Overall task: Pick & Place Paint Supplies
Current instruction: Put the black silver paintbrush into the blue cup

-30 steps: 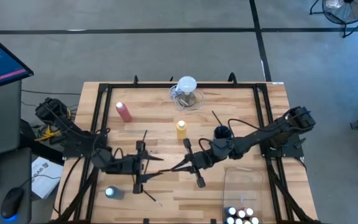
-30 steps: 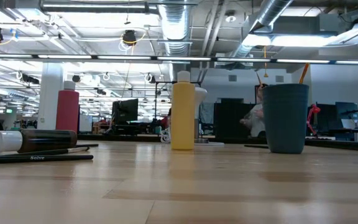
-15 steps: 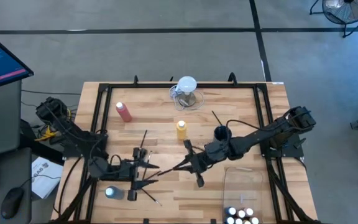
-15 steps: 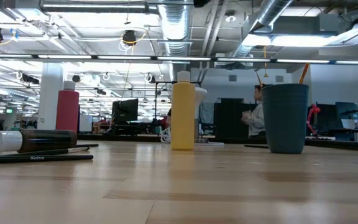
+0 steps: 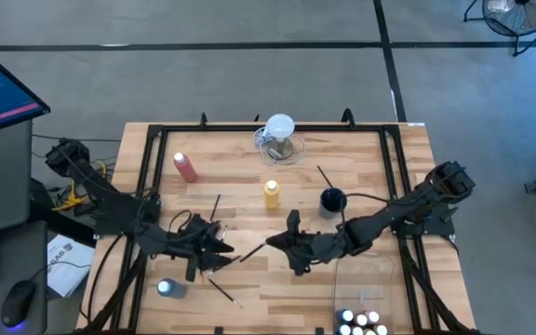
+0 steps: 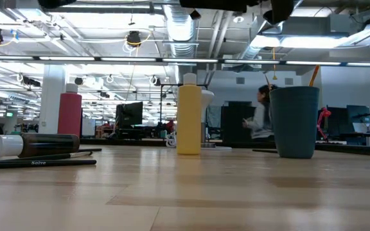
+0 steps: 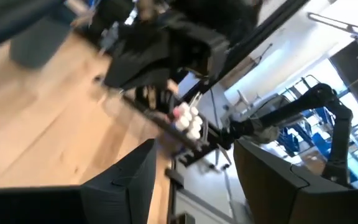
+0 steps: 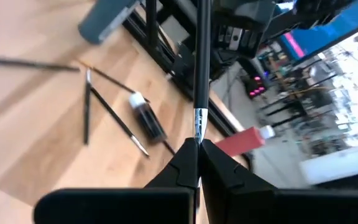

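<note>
My right tool (image 5: 282, 244) clamps a thin dark paintbrush (image 8: 202, 59) by its metal collar, lifted clear of the surface (image 5: 361, 177), apparently for carrying to the blue cup (image 5: 332, 199). My left tool (image 5: 214, 249) hangs half-open and empty beside it. The right wrist view shows the grip; the low view shows the yellow bottle (image 6: 189, 114) and pink-red bottle (image 6: 70, 114) standing upright, with two brushes lying flat.

Wooden table (image 5: 370, 163) with yellow bottle (image 5: 272, 194), pink-red bottle (image 5: 185, 167), blue cup (image 5: 332, 199), brushes (image 5: 223, 291).
</note>
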Robot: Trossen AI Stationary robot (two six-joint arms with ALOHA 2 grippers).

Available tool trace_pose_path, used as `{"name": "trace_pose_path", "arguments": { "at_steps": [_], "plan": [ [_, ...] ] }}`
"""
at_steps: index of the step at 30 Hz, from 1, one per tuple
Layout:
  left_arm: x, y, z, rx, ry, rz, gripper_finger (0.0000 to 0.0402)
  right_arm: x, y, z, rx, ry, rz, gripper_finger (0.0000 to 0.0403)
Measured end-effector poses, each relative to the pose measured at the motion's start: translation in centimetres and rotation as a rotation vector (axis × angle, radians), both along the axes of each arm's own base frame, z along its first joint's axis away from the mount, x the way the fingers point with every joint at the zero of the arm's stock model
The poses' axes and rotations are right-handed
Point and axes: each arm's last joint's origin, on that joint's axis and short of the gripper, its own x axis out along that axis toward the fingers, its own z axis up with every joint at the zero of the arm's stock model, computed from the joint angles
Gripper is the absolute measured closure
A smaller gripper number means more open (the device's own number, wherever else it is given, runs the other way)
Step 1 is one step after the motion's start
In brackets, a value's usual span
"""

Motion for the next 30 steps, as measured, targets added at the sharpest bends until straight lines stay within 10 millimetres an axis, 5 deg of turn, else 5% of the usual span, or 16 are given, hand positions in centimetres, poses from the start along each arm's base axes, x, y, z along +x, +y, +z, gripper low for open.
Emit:
{"name": "trace_pose_path", "arguments": {
  "at_steps": [8,22,30],
  "plan": [
    [0.3,2.8,-0.6,-0.212,0.192,-0.061,0.0211,-0.3,1.0,0.4,-0.183,0.064,-0.119,0.0403],
    [1.6,3.9,-1.4,-0.281,0.284,-0.206,0.0211,4.6,3.3,-2.7,-0.496,0.228,-0.301,0.0403],
    [0.7,4.4,-2.5,-0.333,0.379,-0.270,0.0211,5.3,4.6,-2.8,-0.570,0.242,-0.334,0.0403]
  ]
}}
